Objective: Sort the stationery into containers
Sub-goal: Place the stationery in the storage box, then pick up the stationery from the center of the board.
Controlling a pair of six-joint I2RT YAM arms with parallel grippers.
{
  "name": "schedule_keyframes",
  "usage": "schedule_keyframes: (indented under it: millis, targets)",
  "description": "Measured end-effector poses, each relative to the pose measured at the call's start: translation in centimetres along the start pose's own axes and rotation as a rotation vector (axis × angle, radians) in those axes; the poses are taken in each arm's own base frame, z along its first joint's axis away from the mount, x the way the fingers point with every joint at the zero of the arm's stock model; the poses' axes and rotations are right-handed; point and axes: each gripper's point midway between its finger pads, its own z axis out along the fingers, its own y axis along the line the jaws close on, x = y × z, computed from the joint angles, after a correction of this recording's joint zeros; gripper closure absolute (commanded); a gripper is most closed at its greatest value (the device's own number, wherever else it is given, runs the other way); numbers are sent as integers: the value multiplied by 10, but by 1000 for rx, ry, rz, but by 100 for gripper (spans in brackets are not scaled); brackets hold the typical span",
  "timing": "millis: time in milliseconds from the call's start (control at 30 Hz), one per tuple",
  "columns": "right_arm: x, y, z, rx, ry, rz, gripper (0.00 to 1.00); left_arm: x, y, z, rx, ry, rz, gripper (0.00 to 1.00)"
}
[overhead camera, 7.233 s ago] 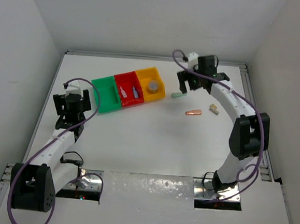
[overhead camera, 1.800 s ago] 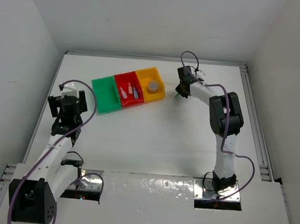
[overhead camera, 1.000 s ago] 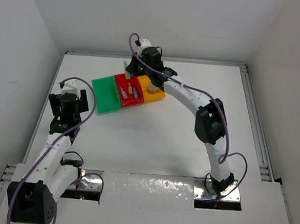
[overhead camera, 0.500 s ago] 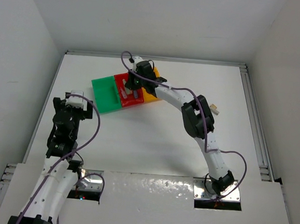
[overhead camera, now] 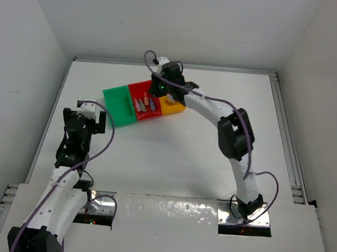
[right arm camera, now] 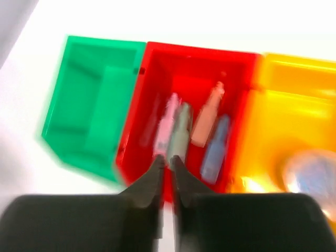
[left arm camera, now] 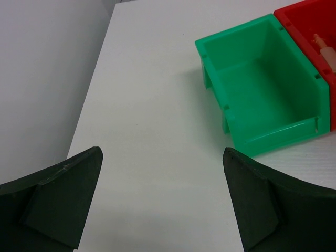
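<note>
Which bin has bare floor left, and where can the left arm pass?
The green bin is empty, whole floor free. Bare table between it and the left wall, ahead of the left gripper. Crowded: the red bin, four oblong pieces across its floor, right gripper over it. The yellow bin holds a grey roll.

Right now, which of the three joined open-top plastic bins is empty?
The green bin, at the row's end; the red middle bin holds oblong pieces and the yellow-orange bin holds a grey roll.
</note>
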Motion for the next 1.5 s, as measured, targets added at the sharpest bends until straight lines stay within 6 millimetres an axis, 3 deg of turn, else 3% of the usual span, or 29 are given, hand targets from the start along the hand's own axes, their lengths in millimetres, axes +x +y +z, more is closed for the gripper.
schedule_keyframes:
  millis: [67, 100, 133, 200, 233, 300, 367, 400, 500, 600, 700, 833, 933, 967, 1100, 1200, 1300, 1400, 1500]
  targets:
    - [-19, -7, -36, -9, -6, 29, 100, -4, 1, 0, -4, -10, -6, 3]
    - [-33, -19, -62, 3, -16, 51, 93, -5, 1, 1, -8, -16, -11, 3]
    - [-46, -32, -83, 27, -32, 67, 77, -6, 2, 1, -11, -18, -13, 3]
    - [-70, -81, -141, 156, -97, 121, 56, -7, 3, 3, -21, -15, -27, 3]
    - [-74, -111, -172, 244, -124, 152, 31, -7, 4, 4, -28, -10, -32, 3]
    - [-63, -173, -225, 438, -139, 214, 19, -5, 4, 6, -36, 2, -41, 3]
    - [-24, -226, -261, 608, -61, 279, 18, -2, 4, 8, -43, 17, -48, 3]
    - [6, -247, -273, 688, 30, 311, 18, -1, 4, 9, -47, 24, -51, 4]
    - [73, -289, -282, 790, 243, 370, 16, 2, 6, 11, -58, 37, -52, 3]
    - [140, -305, -290, 806, 468, 382, 13, 3, 6, 11, -64, 44, -51, 3]
    - [171, -312, -298, 782, 601, 343, 11, 3, 6, 12, -65, 45, -50, 4]
    - [169, -322, -300, 757, 621, 237, 13, 1, 8, 11, -72, 41, -52, 4]
    - [164, -330, -297, 740, 608, 164, 21, 1, 9, 11, -76, 41, -52, 3]
    - [164, -331, -294, 726, 609, 147, 28, 1, 9, 11, -78, 42, -52, 3]
    - [179, -335, -281, 670, 654, 116, 45, 0, 10, 11, -82, 41, -52, 3]
    - [196, -337, -274, 642, 702, 117, 46, -4, 11, 12, -89, 35, -53, 3]
    - [192, -340, -271, 641, 675, 103, 55, -8, 13, 12, -97, 28, -56, 3]
    - [194, -340, -270, 637, 667, 96, 84, -9, 15, 13, -105, 27, -56, 4]
    - [195, -340, -270, 638, 658, 92, 100, -9, 15, 13, -109, 26, -56, 3]
